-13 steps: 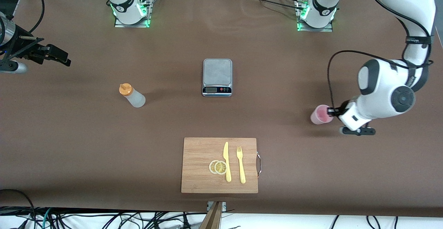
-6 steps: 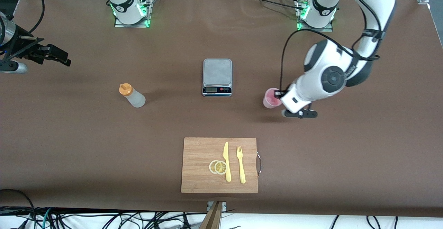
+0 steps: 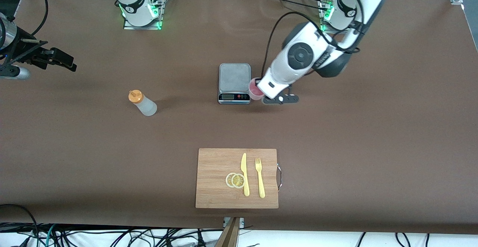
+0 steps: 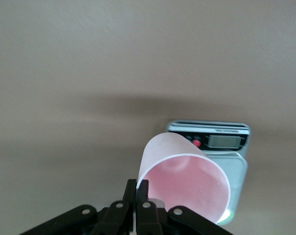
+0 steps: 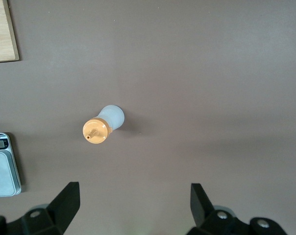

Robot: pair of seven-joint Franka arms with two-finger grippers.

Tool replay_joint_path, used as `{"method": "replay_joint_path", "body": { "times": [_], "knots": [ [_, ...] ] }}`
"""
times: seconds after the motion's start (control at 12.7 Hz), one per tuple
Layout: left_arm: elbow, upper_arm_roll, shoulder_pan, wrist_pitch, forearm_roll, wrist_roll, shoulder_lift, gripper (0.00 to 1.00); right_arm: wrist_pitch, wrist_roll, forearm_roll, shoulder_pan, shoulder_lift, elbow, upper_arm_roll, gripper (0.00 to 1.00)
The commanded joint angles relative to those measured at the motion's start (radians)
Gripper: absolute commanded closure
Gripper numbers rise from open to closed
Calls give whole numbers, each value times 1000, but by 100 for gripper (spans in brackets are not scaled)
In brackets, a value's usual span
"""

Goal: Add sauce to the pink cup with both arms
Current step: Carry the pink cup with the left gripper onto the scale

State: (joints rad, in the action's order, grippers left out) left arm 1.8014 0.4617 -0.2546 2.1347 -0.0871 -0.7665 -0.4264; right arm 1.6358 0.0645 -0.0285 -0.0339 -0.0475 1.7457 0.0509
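- The left claw (image 3: 260, 91) hangs just beside the kitchen scale (image 3: 234, 83), on the side toward the left arm's end of the bench, its fingers (image 4: 136, 196) pressed together on the rim of the pink cup (image 3: 255, 88).
- The cup is held in the air, tilted, with its mouth turned toward the wrist camera; in the left wrist view it overlaps the corner of the scale's steel plate.
- The right claw (image 3: 63, 61) waits at the right arm's end of the bench, up in the air over bare brown surface, its two fingers (image 5: 67, 200) spread wide with nothing between them.
- The sauce bottle (image 3: 142, 103) stands upright on the bench, orange cap on top, well apart from the scale and between it and the right claw; open surface lies all around it.
- A wooden cutting board (image 3: 213, 194) lies at the bench edge nearest the front camera, carrying two lemon slices (image 3: 235, 180), a yellow knife (image 3: 244, 174) and a yellow fork (image 3: 259, 177), side by side and not touching the board's edges.
- A wide strip of bare bench separates the board from the scale and the bottle.
- The bench (image 3: 373, 146) is covered in a plain brown mat; cables trail off the edge near the front camera.
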Motion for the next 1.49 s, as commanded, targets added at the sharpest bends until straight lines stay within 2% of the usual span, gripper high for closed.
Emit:
{"method": "replay_joint_path", "body": {
  "times": [0.0, 0.39, 0.55, 0.63, 1.02, 1.1, 1.18, 1.26, 1.33, 1.41],
  "knots": [
    [30, -1, -72, 65, -7, -111, -11, 100, -17, 1, -4, -1, 5, -20, 0, 0],
    [75, -1, -140, 90, 1, -258, -6, 100, -17, -2, -4, -1, 5, -20, 0, 0],
    [104, 0, -156, 149, 1, -301, -8, 100, -17, -2, -4, -1, 5, -20, 0, 0],
    [116, 0, -161, 184, 1, -310, -11, 100, -17, -2, -4, -1, 5, -18, 0, 0],
    [113, -1, -163, 191, 1, -312, -26, 100, -17, -2, 1, -1, 5, -20, 0, 0],
    [111, 0, -161, 191, 1, -312, -29, 83, -17, -3, 1, -1, 5, -20, 0, 0],
    [108, 0, -158, 191, 1, -315, -31, 38, -17, -3, 2, 0, 5, -18, 0, 0],
    [104, 0, -155, 185, -2, -317, -26, 22, -17, -3, 2, 0, 5, -20, 1, 0],
    [102, 3, -152, 180, -9, -317, -20, 0, -19, -3, 2, 0, 5, -20, 1, 0],
    [95, 5, -149, 179, -11, -317, -6, 0, -19, -5, 2, 0, 5, -18, 3, 0]
  ]
}}
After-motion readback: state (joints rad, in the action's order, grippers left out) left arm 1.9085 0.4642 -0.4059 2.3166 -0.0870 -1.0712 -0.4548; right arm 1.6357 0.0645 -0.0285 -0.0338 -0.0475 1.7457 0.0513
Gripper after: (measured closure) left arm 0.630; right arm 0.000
